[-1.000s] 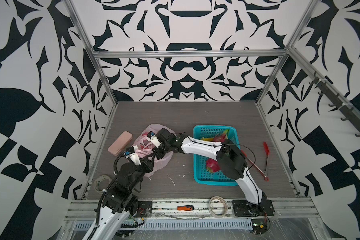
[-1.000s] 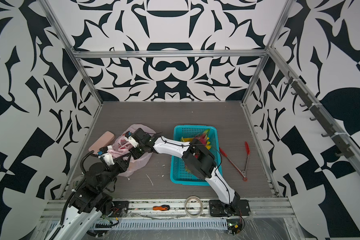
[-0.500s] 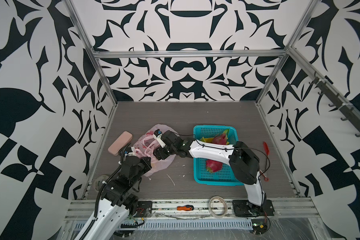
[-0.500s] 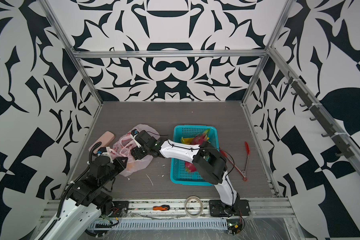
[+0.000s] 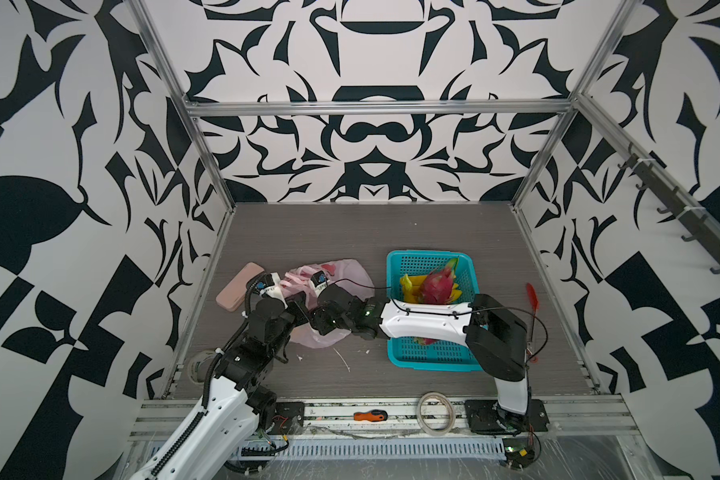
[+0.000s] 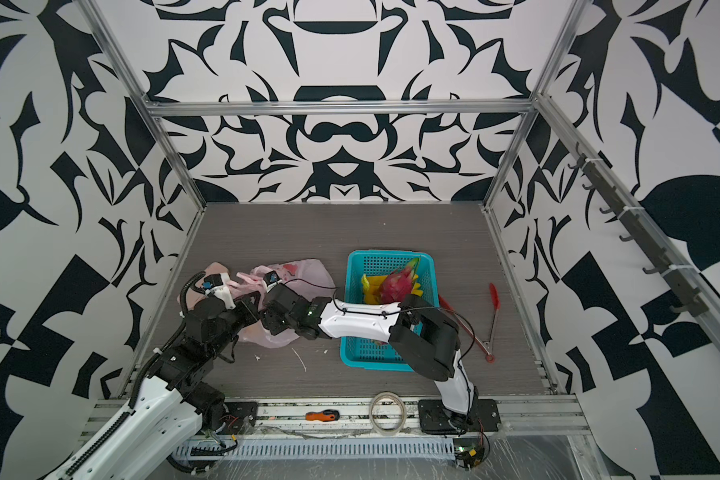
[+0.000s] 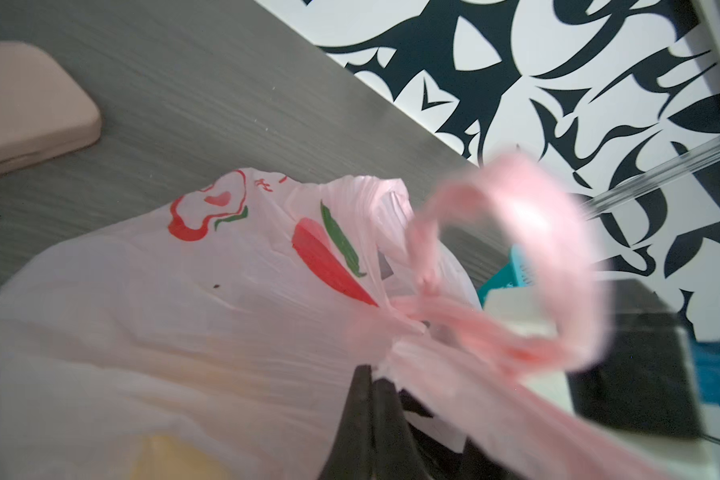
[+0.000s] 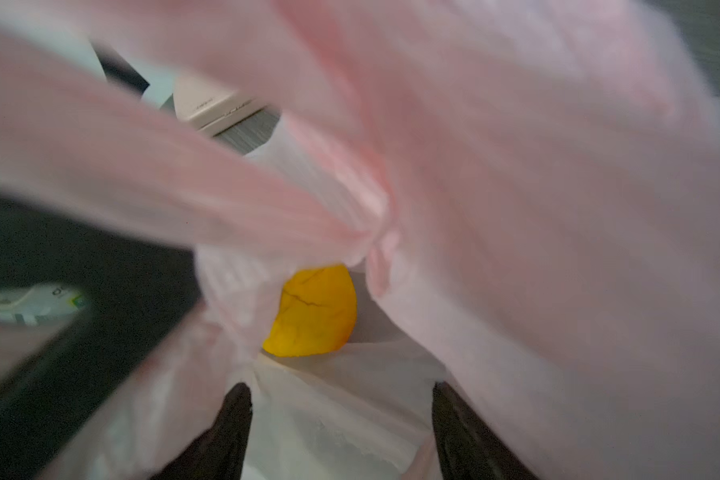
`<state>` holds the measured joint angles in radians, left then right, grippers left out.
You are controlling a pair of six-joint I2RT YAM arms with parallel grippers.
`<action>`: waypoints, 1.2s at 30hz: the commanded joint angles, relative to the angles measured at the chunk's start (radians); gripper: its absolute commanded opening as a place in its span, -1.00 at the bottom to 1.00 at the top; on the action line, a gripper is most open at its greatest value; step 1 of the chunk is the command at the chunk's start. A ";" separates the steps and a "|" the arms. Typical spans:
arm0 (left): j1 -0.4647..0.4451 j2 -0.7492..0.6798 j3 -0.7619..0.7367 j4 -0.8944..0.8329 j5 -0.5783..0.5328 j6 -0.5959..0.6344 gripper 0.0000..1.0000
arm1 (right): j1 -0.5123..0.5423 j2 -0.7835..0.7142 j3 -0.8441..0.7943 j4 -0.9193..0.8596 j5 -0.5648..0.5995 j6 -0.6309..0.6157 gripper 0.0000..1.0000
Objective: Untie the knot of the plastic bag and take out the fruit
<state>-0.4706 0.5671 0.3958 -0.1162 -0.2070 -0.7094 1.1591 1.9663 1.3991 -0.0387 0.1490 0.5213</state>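
Though blurred: one knot (image 7: 404, 320), one plastic bag (image 7: 142, 291), perhaps one orange (image 8: 312, 311).

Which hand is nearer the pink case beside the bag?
Left. The left hand, shut on the plastic bag by the knot, is on the side of the pink case; the right hand, open, is over the bag, toward the teal basket.

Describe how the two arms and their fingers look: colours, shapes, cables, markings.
Both arms have glossy white shells between black, blocky joints. The left arm carries a ribbed black cable hose along its side. The right arm has a thin black cable tied along its white link and a small green light near the wrist. The fingers are black and tapered.
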 commanded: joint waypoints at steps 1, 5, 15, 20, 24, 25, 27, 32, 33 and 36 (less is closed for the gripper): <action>0.003 -0.029 0.039 0.065 0.041 0.044 -1.00 | 0.008 -0.018 0.009 0.055 0.035 0.026 0.52; 0.003 -0.120 -0.001 0.050 0.090 0.050 -1.00 | 0.006 0.005 0.036 0.070 0.077 0.033 0.58; 0.003 -0.042 0.075 0.153 0.206 0.141 -1.00 | 0.000 -0.002 -0.044 0.187 0.150 0.153 0.58; 0.003 -0.053 0.048 0.177 0.216 0.119 -1.00 | -0.001 -0.022 -0.060 0.191 0.175 0.157 0.59; 0.003 -0.082 0.043 0.178 0.242 0.117 -1.00 | -0.003 -0.021 -0.086 0.231 0.199 0.193 0.61; 0.003 -0.081 0.048 0.178 0.248 0.121 -1.00 | -0.004 -0.022 -0.093 0.241 0.204 0.201 0.62; 0.003 -0.075 0.062 0.169 0.257 0.131 -1.00 | -0.006 -0.028 -0.109 0.263 0.215 0.212 0.64; 0.003 -0.116 0.031 0.114 0.271 0.096 -1.00 | -0.019 -0.047 -0.105 0.246 0.217 0.210 0.66; 0.003 -0.136 0.011 0.096 0.264 0.094 -1.00 | -0.023 -0.049 -0.102 0.239 0.218 0.210 0.66; 0.003 -0.214 -0.047 0.033 0.258 0.083 -1.00 | -0.028 -0.055 -0.101 0.229 0.221 0.219 0.66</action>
<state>-0.4706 0.4080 0.3939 -0.0177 0.0444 -0.6067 1.1385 1.9686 1.2926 0.1829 0.3382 0.7242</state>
